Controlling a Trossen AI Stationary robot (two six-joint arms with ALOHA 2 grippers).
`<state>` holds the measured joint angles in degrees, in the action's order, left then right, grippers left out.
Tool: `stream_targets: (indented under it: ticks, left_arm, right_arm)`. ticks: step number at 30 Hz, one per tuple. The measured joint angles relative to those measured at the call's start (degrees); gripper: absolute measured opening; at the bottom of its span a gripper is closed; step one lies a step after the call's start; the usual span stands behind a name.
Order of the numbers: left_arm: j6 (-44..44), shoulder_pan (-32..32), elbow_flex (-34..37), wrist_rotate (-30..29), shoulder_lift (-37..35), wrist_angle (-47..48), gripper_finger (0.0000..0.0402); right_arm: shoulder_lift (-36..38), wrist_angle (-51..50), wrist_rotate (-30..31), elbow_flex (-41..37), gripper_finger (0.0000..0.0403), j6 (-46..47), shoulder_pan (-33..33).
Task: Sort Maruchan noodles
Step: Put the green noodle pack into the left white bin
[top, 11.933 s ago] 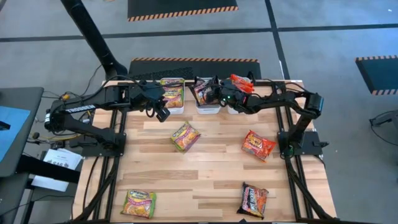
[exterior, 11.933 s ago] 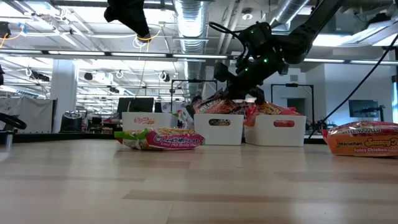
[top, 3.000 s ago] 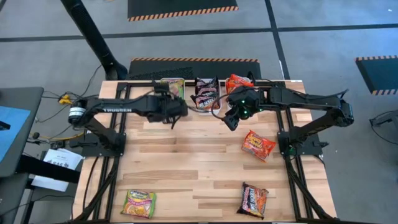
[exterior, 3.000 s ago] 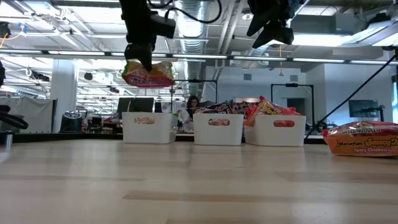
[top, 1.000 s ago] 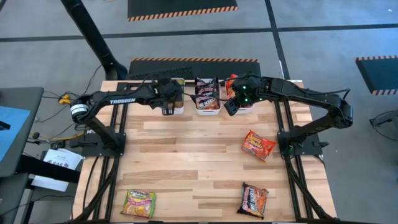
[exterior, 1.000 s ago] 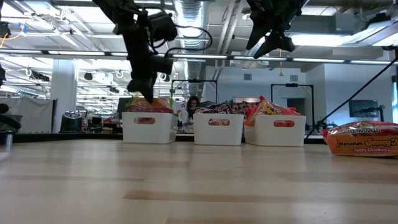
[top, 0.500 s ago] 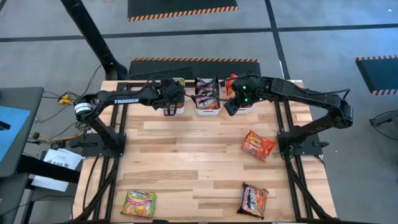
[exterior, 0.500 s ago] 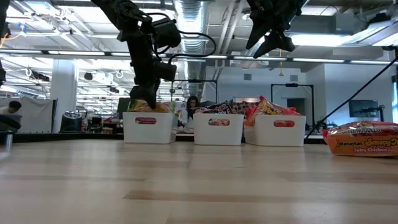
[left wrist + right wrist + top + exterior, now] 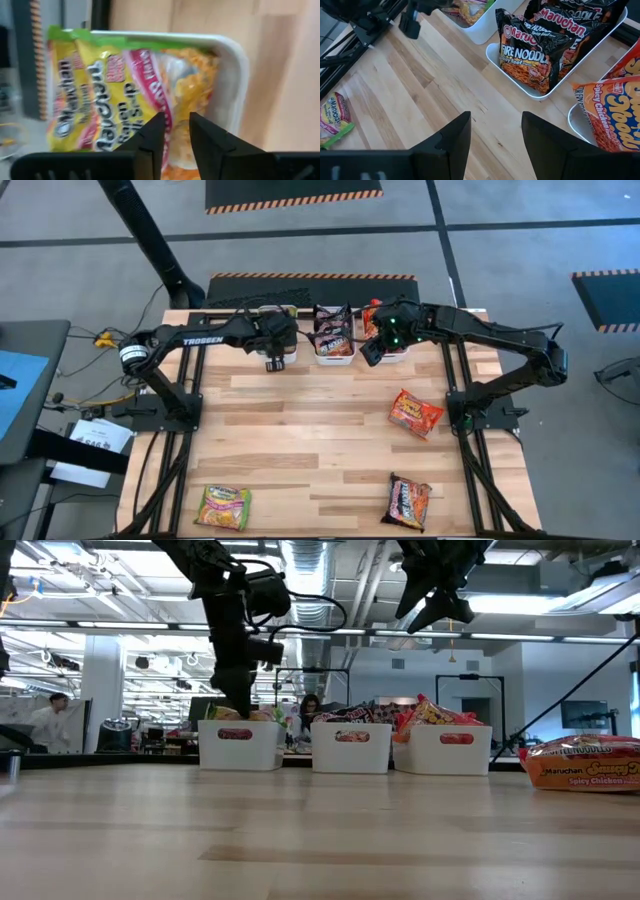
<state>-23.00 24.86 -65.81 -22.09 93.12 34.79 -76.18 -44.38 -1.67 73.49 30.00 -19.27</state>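
Left end effector (image 9: 171, 131): your fingers sit nearly pressed together over the green-yellow crinkly plastic noodle packet (image 9: 120, 95) lying in the white rectangular plastic bin (image 9: 239, 70). Right end effector (image 9: 496, 131): spread, above the tabletop (image 9: 420, 85).

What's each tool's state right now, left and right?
Left tool: fingers close together over the green-yellow packet in the left bin; grip cannot be told.
Right tool: open, empty, above the table near the bins.

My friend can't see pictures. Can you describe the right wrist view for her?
The open right end effector hangs over a wooden table, near a white plastic bin of crinkly black Fire Noodle packets. An orange Spicy Chicken packet fills the next bin.
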Motion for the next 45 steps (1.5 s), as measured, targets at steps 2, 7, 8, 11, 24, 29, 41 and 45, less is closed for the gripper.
stream_targets:
  ticks: [2,7,8,11,24,29,41,45]
  left_arm:
    - [1.1,0.0,-0.8,2.5,0.0,1.3,0.0086]
    - [2.9,-0.1,-1.8,3.5,0.0,2.5,0.0106]
    - [4.2,-0.1,-2.5,2.9,0.0,3.4,0.0108]
    - [5.8,0.0,-5.1,1.7,0.0,5.7,0.0109]
    - [5.9,9.6,-9.9,0.8,1.6,1.2,0.0100]
    - [6.3,11.8,-9.9,4.3,4.9,2.8,0.0100]
    - [9.2,9.5,-9.9,9.3,7.3,7.1,0.0100]
    - [9.0,8.7,-9.9,9.0,7.3,7.1,0.0100]
  right_arm:
    - [0.0,0.0,0.0,0.0,0.0200,0.0,0.0]
    - [0.0,-0.1,0.0,0.0,0.0200,-0.5,0.0]
    - [0.0,-0.1,0.0,0.0,0.0200,-0.5,0.0]
    - [0.0,-0.3,0.0,0.0,0.0200,-0.5,0.0]
    - [0.0,-0.2,0.1,0.0,0.0200,-0.7,0.0]
    - [0.0,-0.2,0.1,0.0,0.0200,-0.6,0.0]
    - [0.0,-0.2,0.4,0.0,0.0200,-0.5,0.0]
    - [0.0,-0.2,0.4,0.0,0.0200,-0.5,0.0]
